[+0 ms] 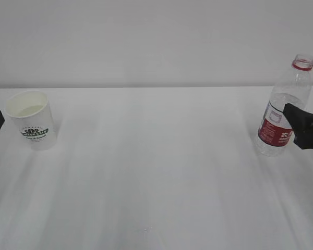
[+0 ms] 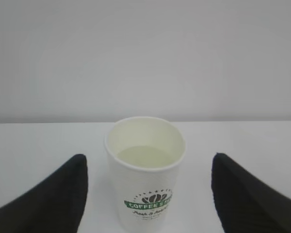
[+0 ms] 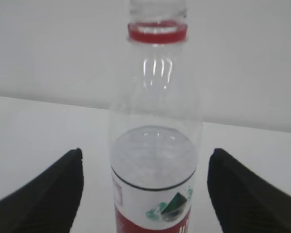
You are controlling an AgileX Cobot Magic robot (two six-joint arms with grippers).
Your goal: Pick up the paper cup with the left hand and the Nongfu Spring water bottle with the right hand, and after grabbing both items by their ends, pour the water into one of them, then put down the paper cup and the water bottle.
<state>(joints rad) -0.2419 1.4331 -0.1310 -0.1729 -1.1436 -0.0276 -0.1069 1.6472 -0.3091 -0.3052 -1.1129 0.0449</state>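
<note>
A: Standing at 9 o'clock, paper cup [image 1: 31,126]; bottle [image 1: 283,110] at 3. Left hand [image 2: 145,199], right hand [image 3: 144,194] both wide open, holding nothing.

B: Risk?

A: Off-centre squeeze could tip uncapped bottle, spilling water [image 3: 155,155].

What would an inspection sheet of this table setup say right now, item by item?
Surface: white table, bare between the items.
Job's things: paper cup upright at left, pale liquid inside; water bottle upright at right, uncapped, partly filled.
Clutter: nothing seen.
Grippers: left gripper open, fingers either side of the cup, not touching; right gripper open, straddling the bottle.
Cables: nothing seen.
Surroundings: plain white wall.
</note>
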